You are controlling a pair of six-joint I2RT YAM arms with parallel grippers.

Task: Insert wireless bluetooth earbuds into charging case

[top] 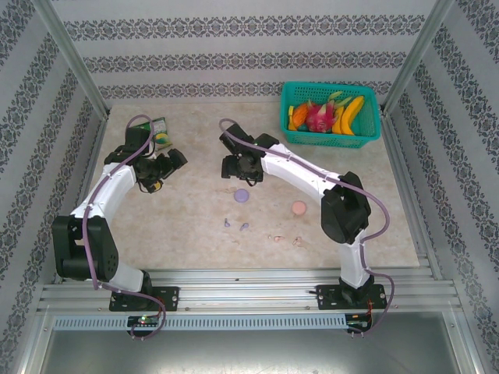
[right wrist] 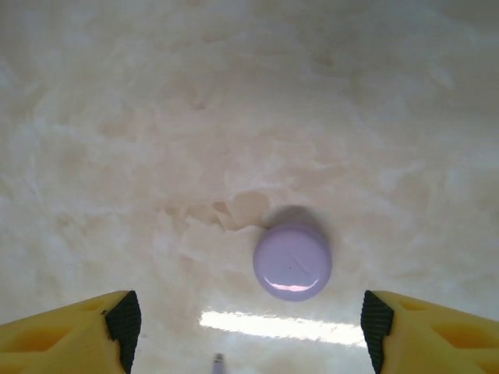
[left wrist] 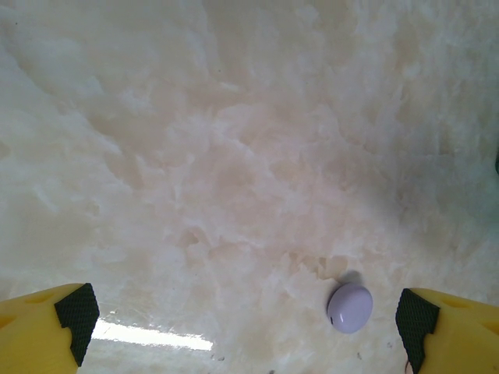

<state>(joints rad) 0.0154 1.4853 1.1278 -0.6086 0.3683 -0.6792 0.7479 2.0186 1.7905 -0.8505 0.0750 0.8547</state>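
Marble-look beige surface [top: 195, 234] inside a booth w/ patterned wallpaper walls. Teal basket [top: 327, 141] of toy fruit sits back right, green packet [top: 161, 128] back left by the left arm

Task items are mid-surface. Lilac disc [right wrist: 292, 261] is prob the charging case for the lilac set, lid looks shut. Pink disc [top: 299, 208] lies to its right, well apart, prob the 2nd case. Earbuds = tiny loose pieces nearer the arm bases: lilac bits [top: 227, 223] on the near side of the lilac disc, pink bits [top: 296, 241] on the near side of the pink disc. Each colour lies by its own disc, so I guess sets are meant to pair by colour. None is in a case yet

Right end effector [right wrist: 249, 323]: jaws wide apart, nothing btw them. It hangs over the lilac disc, which lies just ahead of the fingertips, a bit right of centre in the wrist view, not touched. Prob lined up there bc the case has to be handled or opened before any bud goes in. Small speck at the bottom edge of that view, too small to ID

Left end effector [left wrist: 243, 319]: fully spread, empty, off to the left over bare surface. Lilac disc shows near the right-hand pad in its wrist view, no contact. Looks parked clear so the right arm has room, maybe ready to brace the case

Task at an early stage imo. Risk: the smooth round disc may skid when pinched, and the buds are v small to grip
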